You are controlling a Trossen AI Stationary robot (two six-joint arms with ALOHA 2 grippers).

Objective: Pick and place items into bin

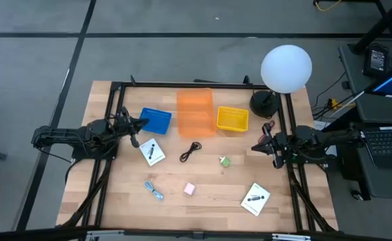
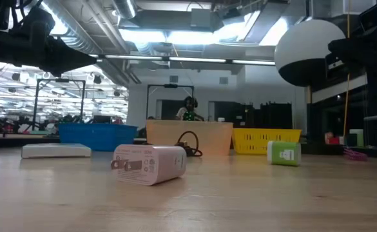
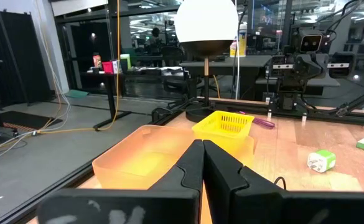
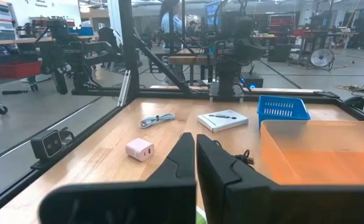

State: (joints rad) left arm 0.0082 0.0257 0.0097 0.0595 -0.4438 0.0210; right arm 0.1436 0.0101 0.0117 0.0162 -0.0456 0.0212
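Note:
The loose items lie on the wooden table: a white card with a black mark (image 1: pixel 152 152), a second white card (image 1: pixel 255 199), a coiled black cable (image 1: pixel 191 151), a green piece (image 1: pixel 225 161), a pink piece (image 1: pixel 189 189) and a small blue cable (image 1: pixel 154 191). Three bins stand in a row at the far side: blue (image 1: pixel 157 120), orange (image 1: pixel 195 112) and yellow (image 1: pixel 232 119). My left gripper (image 1: pixel 139 124) is shut and empty beside the blue bin. My right gripper (image 1: pixel 256 146) is shut and empty near the yellow bin, right of the green piece.
A lamp with a white globe (image 1: pixel 286 68) on a black base (image 1: pixel 264 102) stands at the far right corner. A black frame (image 1: pixel 182 85) runs round the table's edges. Bare wood lies between the items in the middle (image 1: pixel 202 171).

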